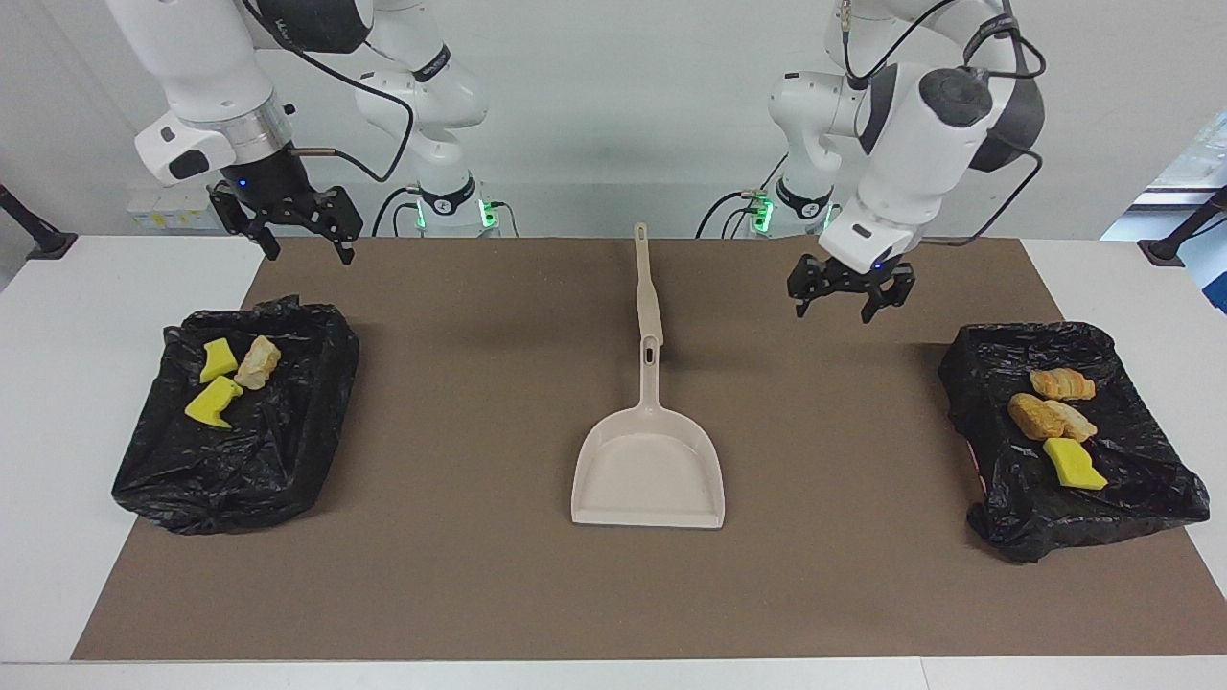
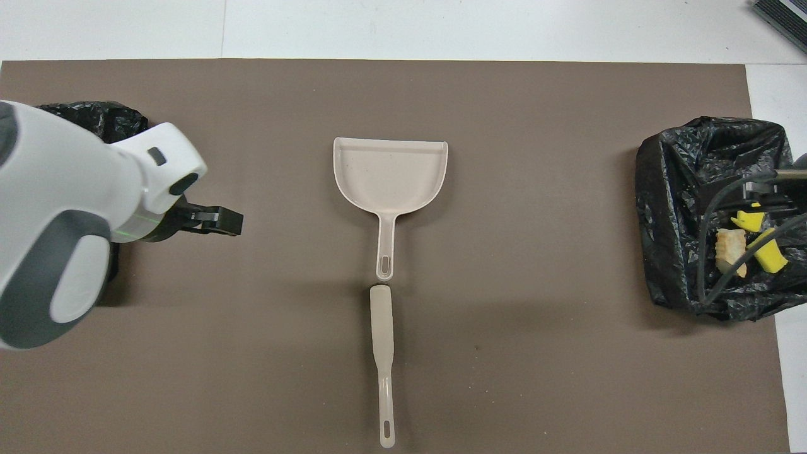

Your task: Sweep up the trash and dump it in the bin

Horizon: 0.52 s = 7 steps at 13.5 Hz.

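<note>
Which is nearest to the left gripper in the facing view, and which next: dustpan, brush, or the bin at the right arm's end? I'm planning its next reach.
From the left gripper, raised and open over the mat:
1. Brush, mid-table, nearest the robots.
2. Dustpan, mid-table, farther from the robots.
3. Bin, at the right arm's end.

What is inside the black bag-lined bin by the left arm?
Inside the black bag-lined bin lie three golden-brown bread lumps and one yellow sponge piece. Whatever sits under them or in the bag's folds is hidden.
</note>
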{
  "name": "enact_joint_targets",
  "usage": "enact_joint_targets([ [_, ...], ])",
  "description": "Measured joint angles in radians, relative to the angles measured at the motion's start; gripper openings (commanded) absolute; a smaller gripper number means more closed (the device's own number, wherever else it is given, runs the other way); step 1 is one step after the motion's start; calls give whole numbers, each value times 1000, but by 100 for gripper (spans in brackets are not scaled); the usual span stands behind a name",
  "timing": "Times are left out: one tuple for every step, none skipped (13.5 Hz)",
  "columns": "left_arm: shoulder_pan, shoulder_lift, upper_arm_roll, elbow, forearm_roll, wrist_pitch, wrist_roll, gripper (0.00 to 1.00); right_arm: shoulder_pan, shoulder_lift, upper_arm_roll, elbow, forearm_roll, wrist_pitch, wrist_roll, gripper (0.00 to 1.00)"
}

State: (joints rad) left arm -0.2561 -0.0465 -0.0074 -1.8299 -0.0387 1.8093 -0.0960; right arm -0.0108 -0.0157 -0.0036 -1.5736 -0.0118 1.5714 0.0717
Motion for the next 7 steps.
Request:
enact_joint_targets([
  [31,-36,0,2,0,-28,29,100,0,0,0,0,0,0,0,100],
  [57,-60,0,9,0,-56,55,100,0,0,0,0,0,0,0,100],
  [82,-75,0,29,1,-87,89,100,0,0,0,0,0,0,0,100],
  [108,-82,0,62,1,-121,131,100,0,0,0,0,0,0,0,100],
  [133,-82,1,104,1,-154,169,100,0,0,0,0,0,0,0,100],
  [155,-81,1,143,6,-186,198,100,0,0,0,0,0,0,0,100],
  [173,-78,1,179,22,-216,228,100,0,0,0,0,0,0,0,100],
])
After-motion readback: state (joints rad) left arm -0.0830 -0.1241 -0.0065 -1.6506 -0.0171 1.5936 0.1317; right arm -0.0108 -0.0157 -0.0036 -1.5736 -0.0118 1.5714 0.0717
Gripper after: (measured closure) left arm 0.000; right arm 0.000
